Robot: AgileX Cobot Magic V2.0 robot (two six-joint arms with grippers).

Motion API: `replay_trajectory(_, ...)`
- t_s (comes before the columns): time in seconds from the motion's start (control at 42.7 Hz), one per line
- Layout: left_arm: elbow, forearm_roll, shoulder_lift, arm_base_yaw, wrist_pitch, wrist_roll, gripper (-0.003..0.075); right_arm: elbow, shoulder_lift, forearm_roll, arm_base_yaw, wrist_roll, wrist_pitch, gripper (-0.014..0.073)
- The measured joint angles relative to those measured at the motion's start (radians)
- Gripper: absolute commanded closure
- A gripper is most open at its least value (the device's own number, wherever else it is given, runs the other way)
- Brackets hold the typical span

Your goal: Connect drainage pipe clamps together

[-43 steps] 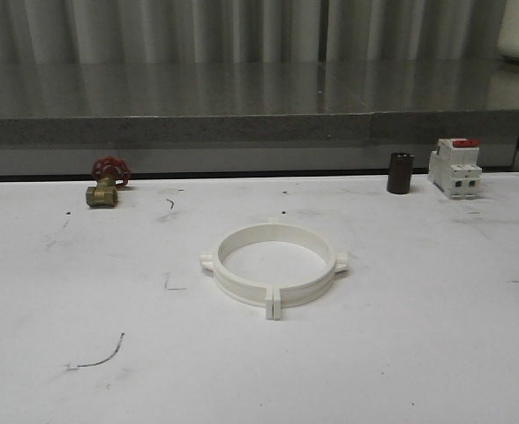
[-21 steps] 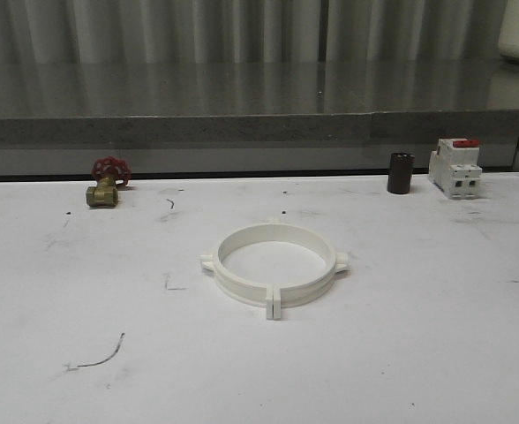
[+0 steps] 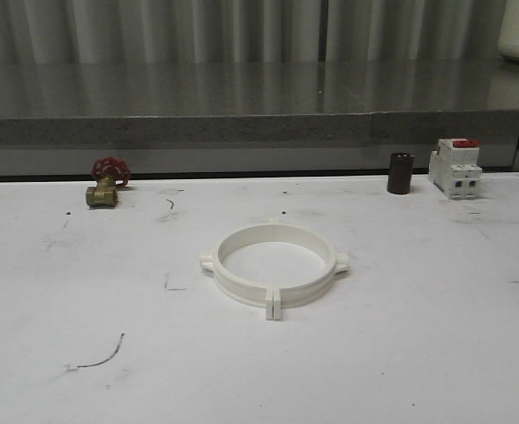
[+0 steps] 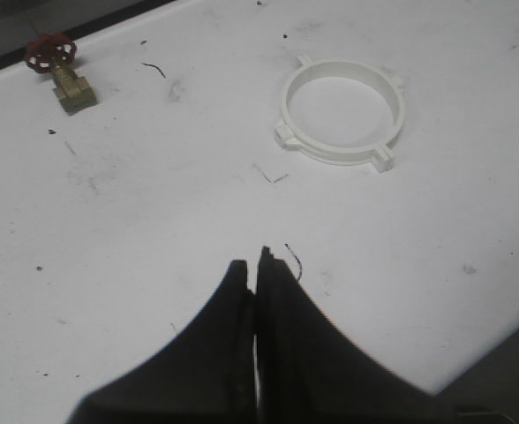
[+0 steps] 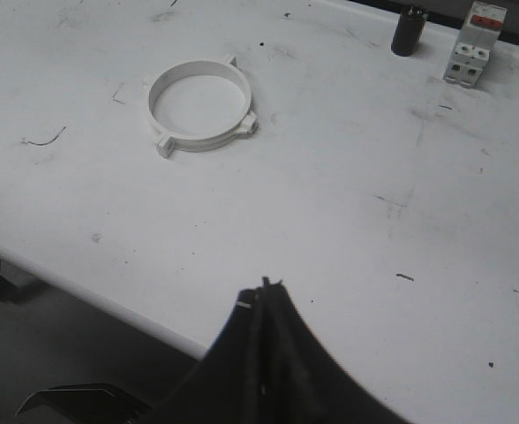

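Apparently the drainage pipe clamps (image 3: pixel 274 267) already lie joined as one ring mid-bench (image 3: pixel 418 336), so both the left gripper (image 4: pixel 257 276) and right gripper (image 5: pixel 263 296) hang well apart from it, jaws closed and empty.

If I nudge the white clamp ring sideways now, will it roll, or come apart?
The clamp ring lies flat on the table, so it would probably slide, not roll. It looks like thin, light plastic. The tabs meet at the front, but whether they lock is unclear; the halves might separate.
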Motion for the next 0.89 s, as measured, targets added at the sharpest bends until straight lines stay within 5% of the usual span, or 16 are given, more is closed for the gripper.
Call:
replay_trajectory(0.141,0.064,0.036,-0.128,0.136,-0.077,0.000,0.0741,0.000,0.000,0.000,0.000,0.000,0.000,0.0661)
replay_trajectory(0.468,0.399,0.047,-0.508,0.417,-0.497,0.000,0.0741,0.000,0.000,0.001,0.000,0.000,0.000,0.0661)
replay_trajectory(0.89,0.665,0.015,-0.654,0.461,-0.551,0.000,0.0741,0.000,0.000,0.002,0.000,-0.002,0.000,0.0661)
